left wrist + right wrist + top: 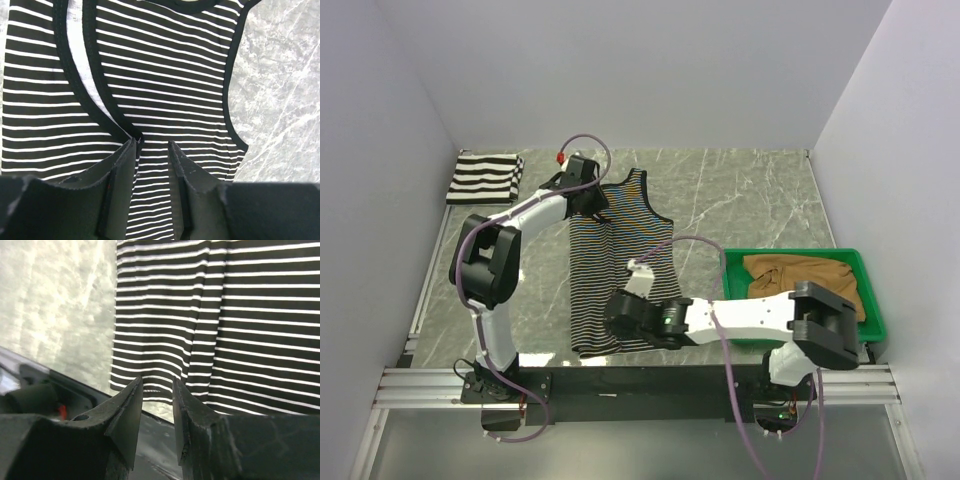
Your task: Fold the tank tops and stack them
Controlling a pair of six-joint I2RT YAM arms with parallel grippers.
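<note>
The folded tank top with wide black-and-white stripes (485,177) lies left of the left gripper (152,145). This gripper's jaws are slightly parted over an armhole edge of the pinstriped tank top (615,265), its left side folded inward. The right gripper (157,382), also parted, is at that top's hem. The plain tan-brown top (805,280) fills the green plastic tray (875,325) to its right.

Pinstriped tank top (615,265) is lying partly folded mid-table, straps far; wide-striped top (485,177) is sitting folded far left; tan top (805,275) is lying crumpled in the right-hand green tray (790,253)
</note>
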